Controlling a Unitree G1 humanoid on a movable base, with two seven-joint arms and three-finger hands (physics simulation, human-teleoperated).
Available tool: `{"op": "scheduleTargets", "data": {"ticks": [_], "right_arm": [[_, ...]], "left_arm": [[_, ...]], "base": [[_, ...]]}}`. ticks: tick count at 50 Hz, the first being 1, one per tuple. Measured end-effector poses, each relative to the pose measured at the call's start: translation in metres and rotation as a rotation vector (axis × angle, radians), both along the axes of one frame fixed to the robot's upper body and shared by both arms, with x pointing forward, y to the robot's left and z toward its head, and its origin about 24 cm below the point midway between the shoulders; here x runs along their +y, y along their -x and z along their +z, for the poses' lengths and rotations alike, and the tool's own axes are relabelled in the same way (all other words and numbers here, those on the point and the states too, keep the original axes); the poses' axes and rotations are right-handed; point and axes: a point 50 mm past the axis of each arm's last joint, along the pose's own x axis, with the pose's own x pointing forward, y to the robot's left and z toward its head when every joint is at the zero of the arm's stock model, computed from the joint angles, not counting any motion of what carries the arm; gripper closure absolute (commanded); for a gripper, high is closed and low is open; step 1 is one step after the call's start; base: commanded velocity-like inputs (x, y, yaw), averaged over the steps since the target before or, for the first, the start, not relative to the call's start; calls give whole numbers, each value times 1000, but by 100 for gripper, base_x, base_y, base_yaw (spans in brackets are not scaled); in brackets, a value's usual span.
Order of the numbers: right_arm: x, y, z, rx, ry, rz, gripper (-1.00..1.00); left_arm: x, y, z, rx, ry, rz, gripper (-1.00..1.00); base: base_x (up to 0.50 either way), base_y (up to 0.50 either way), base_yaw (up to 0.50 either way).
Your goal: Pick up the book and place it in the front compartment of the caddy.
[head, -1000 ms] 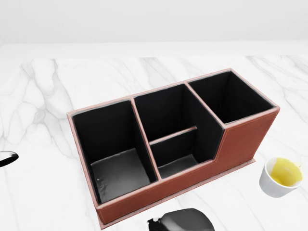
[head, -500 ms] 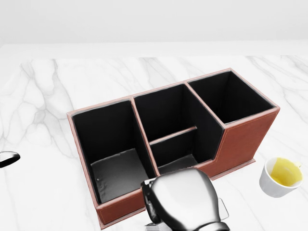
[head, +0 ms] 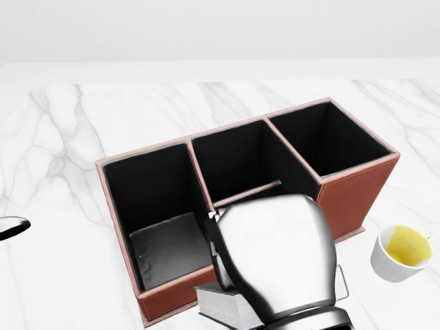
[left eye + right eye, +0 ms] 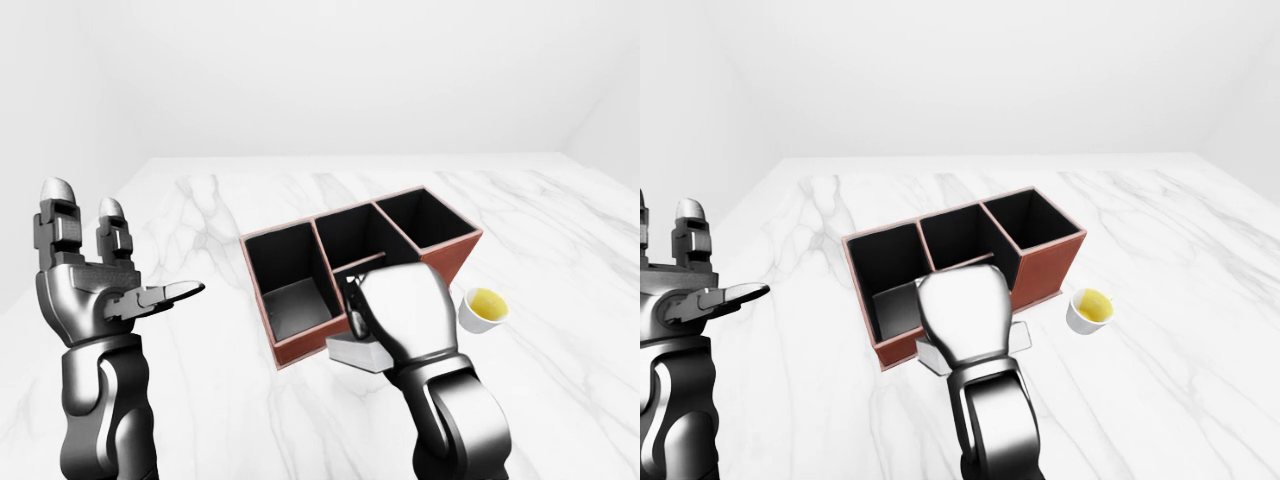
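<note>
Book [image 3: 221,304] gripped under right hand [image 3: 275,258], held flat, just short of caddy [image 3: 354,196] low middle slot. Left hand [image 4: 95,290] open, far off.

A pale grey, flat book [image 3: 221,305] lies level, overlapping the low near wall of the reddish-brown leather caddy [image 3: 352,199], whose 4 black-lined compartments stand open.

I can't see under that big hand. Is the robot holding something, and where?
The right hand holds the grey book, gripping its upper part. The left hand is open, empty.
</note>
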Motion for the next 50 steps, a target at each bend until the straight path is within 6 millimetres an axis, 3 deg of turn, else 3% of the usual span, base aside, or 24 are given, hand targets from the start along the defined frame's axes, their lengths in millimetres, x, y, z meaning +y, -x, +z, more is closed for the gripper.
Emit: {"op": "scheduleTargets", "data": {"ticks": [20, 33, 39, 50], "right_arm": [[-4, 4, 4, -27, 7, -35, 100], [-20, -10, 27, -101, -65, -169, 100], [-26, -18, 35, -149, 19, -197, 100], [-41, -29, 47, -195, 20, -290, 100]], "left_arm": [[0, 0, 1, -2, -1, 0, -100], [0, 0, 0, -1, -2, 1, -100], [1, 0, 1, -3, -1, 2, -100], [1, 0, 2, -6, 0, 4, -100]], "base": [[0, 0, 0], [0, 0, 0], [0, 0, 0], [0, 0, 0]]}}
